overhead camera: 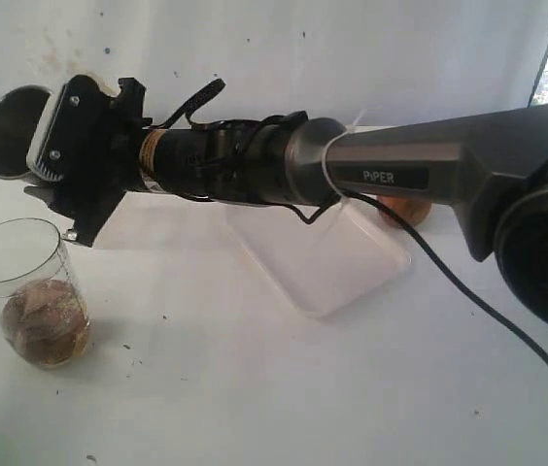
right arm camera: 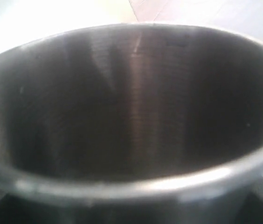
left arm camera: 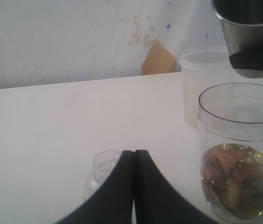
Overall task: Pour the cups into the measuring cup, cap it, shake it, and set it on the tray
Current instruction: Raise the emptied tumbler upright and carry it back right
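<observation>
The steel tumbler hangs in the air at the far left, tipped, with my right gripper shut around it after reaching across from the right. Its dark inside fills the right wrist view and looks empty. Just below it stands the clear measuring cup, uncapped, with brownish liquid and lumps in its bottom. The white tray lies mid-table under the arm. The wooden cup peeks out behind the arm. My left gripper is shut and empty, well above the table beside the measuring cup.
A frosted white tub stands behind the measuring cup. A small clear rounded piece lies on the table under my left fingers. The right arm's cable trails across the table on the right.
</observation>
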`<state>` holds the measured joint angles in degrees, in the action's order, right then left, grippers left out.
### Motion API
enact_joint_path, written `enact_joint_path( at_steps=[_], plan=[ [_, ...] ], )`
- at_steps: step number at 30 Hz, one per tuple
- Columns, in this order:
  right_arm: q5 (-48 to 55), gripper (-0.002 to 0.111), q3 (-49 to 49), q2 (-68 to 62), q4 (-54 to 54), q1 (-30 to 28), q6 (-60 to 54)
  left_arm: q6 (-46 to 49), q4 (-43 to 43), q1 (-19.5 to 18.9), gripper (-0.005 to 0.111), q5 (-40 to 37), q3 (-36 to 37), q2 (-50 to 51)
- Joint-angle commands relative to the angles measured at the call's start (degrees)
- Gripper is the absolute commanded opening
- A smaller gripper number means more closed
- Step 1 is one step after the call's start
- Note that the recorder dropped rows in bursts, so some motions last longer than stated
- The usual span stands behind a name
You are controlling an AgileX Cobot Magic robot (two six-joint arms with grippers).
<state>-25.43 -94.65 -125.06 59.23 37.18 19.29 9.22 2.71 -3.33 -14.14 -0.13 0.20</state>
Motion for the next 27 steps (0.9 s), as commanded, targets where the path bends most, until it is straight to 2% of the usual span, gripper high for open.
enact_joint_path(
  at_steps=[1,9,17,22,24,27],
  plan=[
    [0.18,0.000,-0.64,2.31,-0.74,-0.04,12.47,-0.15,0.00,0.11,0.000,0.79,0.13,-0.20],
    [2.61,0.000,0.48,8.16,-0.48,-1.63,27.42,-0.15,0.00,0.11,0.000,0.79,0.13,-0.20],
    [3.20,0.000,10.89,18.44,-0.48,-3.32,27.93,-0.15,0.00,0.11,0.000,0.79,0.13,-0.20],
    [3.20,0.000,18.99,26.39,-0.60,-6.54,27.93,-0.15,0.00,0.11,0.000,0.79,0.13,-0.20],
    [1.97,0.000,22.09,29.32,-1.53,-8.20,28.05,-0.15,0.00,0.11,0.000,0.79,0.13,-0.20],
    [-7.46,0.000,27.90,32.89,-4.46,-11.81,28.95,-0.15,0.00,0.11,0.000,0.79,0.13,-0.20]
  ],
)
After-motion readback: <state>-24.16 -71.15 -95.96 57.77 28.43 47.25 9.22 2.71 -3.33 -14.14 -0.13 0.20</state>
